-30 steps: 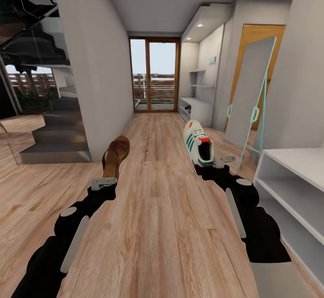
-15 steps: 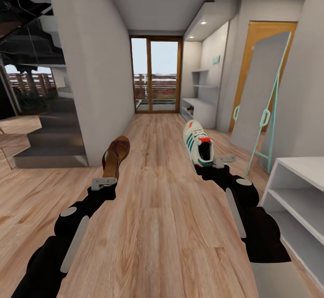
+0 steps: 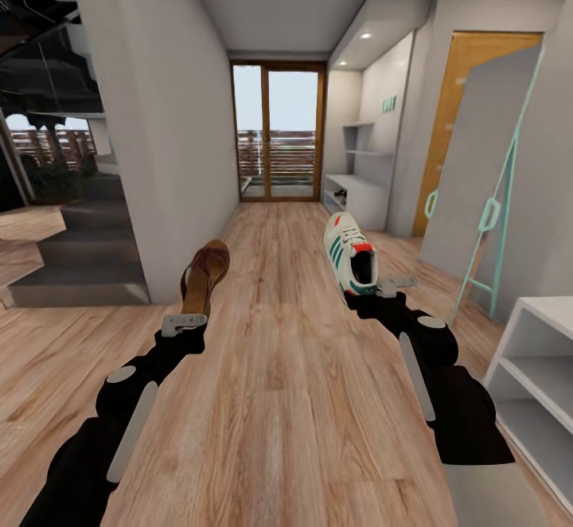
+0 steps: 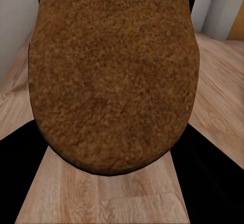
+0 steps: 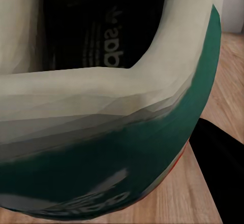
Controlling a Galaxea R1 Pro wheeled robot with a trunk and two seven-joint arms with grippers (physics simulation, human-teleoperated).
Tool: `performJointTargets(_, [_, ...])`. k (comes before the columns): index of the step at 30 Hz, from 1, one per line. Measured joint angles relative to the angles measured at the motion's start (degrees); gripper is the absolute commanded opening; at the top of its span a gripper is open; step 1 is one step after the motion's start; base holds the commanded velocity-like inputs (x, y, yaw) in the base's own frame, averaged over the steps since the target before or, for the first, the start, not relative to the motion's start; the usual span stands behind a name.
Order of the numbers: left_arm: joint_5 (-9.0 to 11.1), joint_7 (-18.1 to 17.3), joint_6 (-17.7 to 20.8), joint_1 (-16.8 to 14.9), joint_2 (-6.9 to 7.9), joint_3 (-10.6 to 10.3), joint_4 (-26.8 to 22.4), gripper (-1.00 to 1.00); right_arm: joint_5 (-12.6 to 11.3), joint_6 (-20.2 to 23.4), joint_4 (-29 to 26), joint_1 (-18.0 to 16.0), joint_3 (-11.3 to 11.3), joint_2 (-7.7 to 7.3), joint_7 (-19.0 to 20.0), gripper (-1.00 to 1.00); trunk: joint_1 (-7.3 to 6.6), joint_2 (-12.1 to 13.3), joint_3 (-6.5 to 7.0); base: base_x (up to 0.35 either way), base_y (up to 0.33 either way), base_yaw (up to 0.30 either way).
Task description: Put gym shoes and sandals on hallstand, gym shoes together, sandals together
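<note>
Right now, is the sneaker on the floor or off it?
Off it. The sneaker is held up at the end of the right arm in the right gripper, above the floor.

black arms (image 3: 119, 407), grey panels, grey jaws

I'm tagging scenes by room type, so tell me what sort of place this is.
Most likely a home's corridor or entry hall: wood plank floor running to a glazed door, a staircase off one side, and a white hallstand with wall shelves near the far end, plus a leaning mirror.
</note>
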Motion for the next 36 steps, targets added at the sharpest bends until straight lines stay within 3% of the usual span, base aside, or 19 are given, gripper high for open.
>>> performJointTargets(11, [0.0,0.0,0.0,0.0,0.21,0.3,-0.1,-1.00,0.0,0.0,0.0,0.0,0.0,0.00,0.0,-1.00,0.00,0.0,0.00,0.344,0.000,0.000])
performJointTargets(22, [0.0,0.0,0.1,0.0,0.27,2.8,-0.1,-1.00,0.0,0.0,0.0,0.0,0.0,0.00,0.0,-1.00,0.00,0.0,0.00,0.344,0.000,0.000])
performJointTargets(36, [0.0,0.0,0.1,0.0,0.25,3.0,0.0,-1.00,-0.1,0.0,0.0,0.0,0.0,-0.01,0.0,-1.00,0.00,0.0,0.00,0.344,0.000,0.000])
